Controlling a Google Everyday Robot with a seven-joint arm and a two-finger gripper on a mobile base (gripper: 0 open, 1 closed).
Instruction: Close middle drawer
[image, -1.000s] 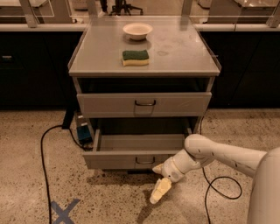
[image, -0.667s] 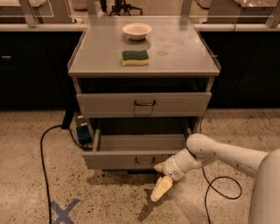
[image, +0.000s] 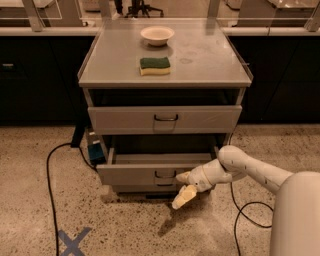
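Observation:
The middle drawer (image: 135, 175) is pulled out of the grey cabinet, its low flat front carrying a small dark wire handle (image: 164, 174). Its inside looks empty. My gripper (image: 183, 187) is at the drawer front, just right of the handle, low near the floor. It is open: the upper finger (image: 182, 176) rests at the front panel and the yellowish lower finger (image: 184, 196) points down-left below the panel. My white arm reaches in from the lower right.
The taller top drawer (image: 165, 119) is nearly shut. On the cabinet top (image: 210, 60) lie a green-yellow sponge (image: 155, 65) and a white bowl (image: 157, 35). The lowest drawer front (image: 145, 189) sits beneath. Black cables (image: 49, 170) and a blue box (image: 95, 151) lie left.
My gripper has moved towards the drawer front. The middle drawer's front has slid a little way back into the cabinet.

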